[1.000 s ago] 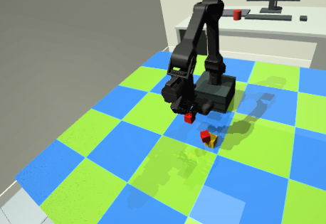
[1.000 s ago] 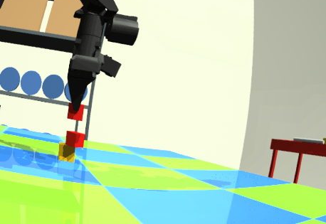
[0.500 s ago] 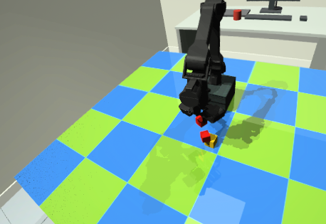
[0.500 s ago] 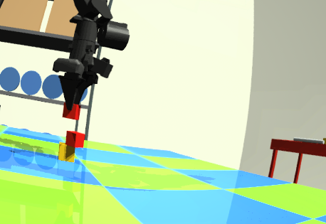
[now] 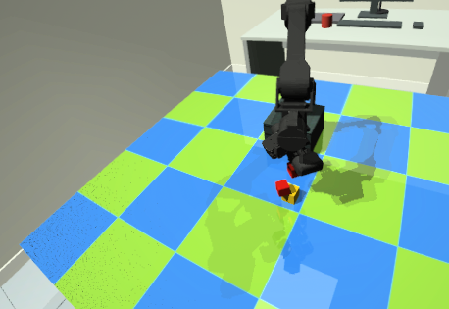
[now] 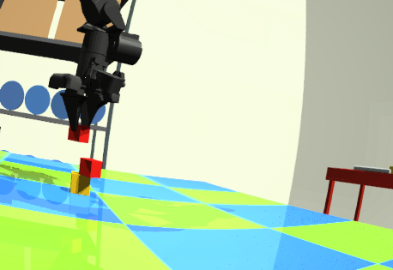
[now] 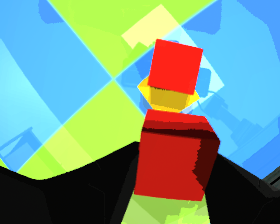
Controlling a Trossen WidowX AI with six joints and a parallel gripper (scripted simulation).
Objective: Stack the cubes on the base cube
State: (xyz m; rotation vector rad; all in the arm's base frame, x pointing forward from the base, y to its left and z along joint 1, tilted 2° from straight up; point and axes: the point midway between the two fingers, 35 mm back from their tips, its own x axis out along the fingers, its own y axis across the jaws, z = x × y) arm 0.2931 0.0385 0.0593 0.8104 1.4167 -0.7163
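Note:
The yellow base cube (image 5: pixel 290 197) (image 6: pixel 80 183) (image 7: pixel 165 99) stands on the checkered floor. One red cube (image 5: pixel 282 186) (image 6: pixel 90 167) (image 7: pixel 175 66) sits on top of it, capping one top corner. My gripper (image 5: pixel 294 169) (image 6: pixel 79 132) (image 7: pixel 173 155) is shut on the second red cube (image 5: pixel 291 170) (image 6: pixel 79 135) (image 7: pixel 172 156) and holds it in the air, a little above and beside the base cube, apart from the placed cube.
The arm's black base (image 5: pixel 294 124) stands just behind the cubes. A desk (image 5: pixel 343 35) with a monitor and a red cup (image 5: pixel 326 20) is at the back. A shelf rack (image 6: pixel 107 117) and a red side table (image 6: pixel 360 178) stand farther off.

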